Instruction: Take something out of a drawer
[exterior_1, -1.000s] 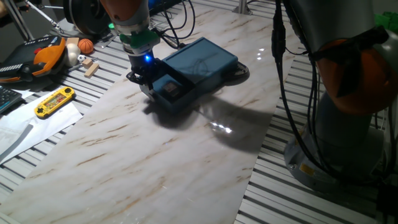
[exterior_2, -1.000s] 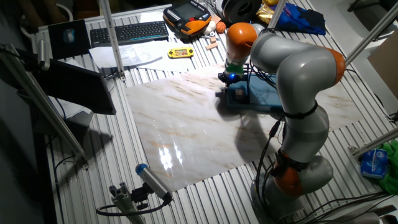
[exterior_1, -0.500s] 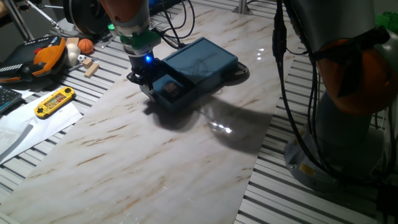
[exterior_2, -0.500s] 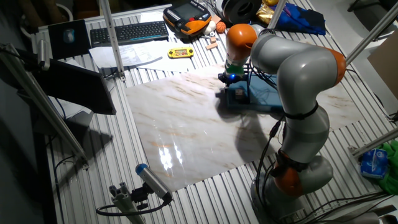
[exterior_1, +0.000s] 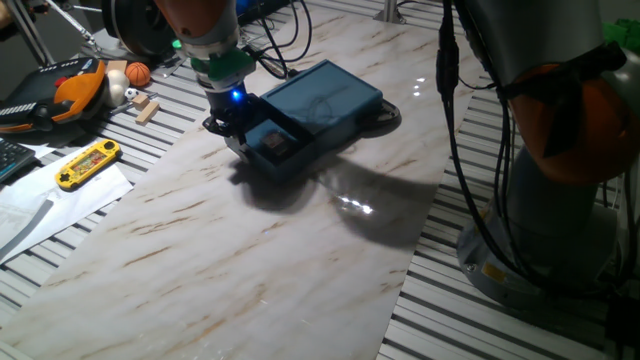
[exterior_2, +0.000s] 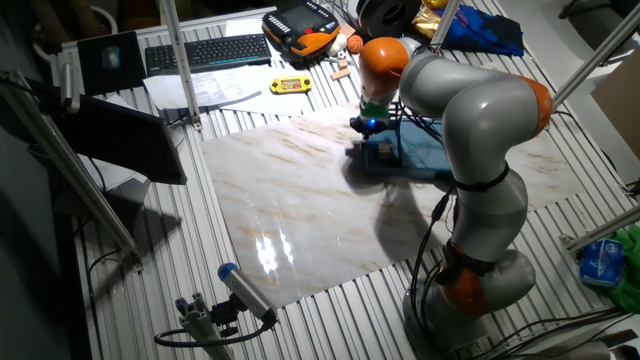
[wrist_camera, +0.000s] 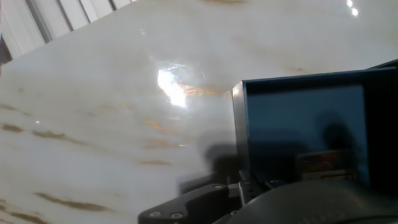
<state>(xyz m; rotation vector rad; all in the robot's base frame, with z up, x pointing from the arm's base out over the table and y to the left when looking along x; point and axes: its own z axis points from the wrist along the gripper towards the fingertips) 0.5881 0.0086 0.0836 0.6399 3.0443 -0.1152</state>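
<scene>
Item: your end effector (exterior_1: 237, 137) sat at the open drawer's (exterior_1: 283, 157) front; packet (exterior_1: 275, 143) just inside, beside it; fingers shut.

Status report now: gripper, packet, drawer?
Gripper at drawer front, jaws shut. Drawer open. Packet inside, not gripped. Nothing blocking.

Marble slab (exterior_1: 250, 250) on slatted metal table (exterior_1: 440, 300); glare.

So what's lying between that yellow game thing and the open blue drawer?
In one fixed view, only paper edge, metal slats and bare marble tabletop lie between the yellow game and the drawer, until the gripper at the drawer's front.
</scene>
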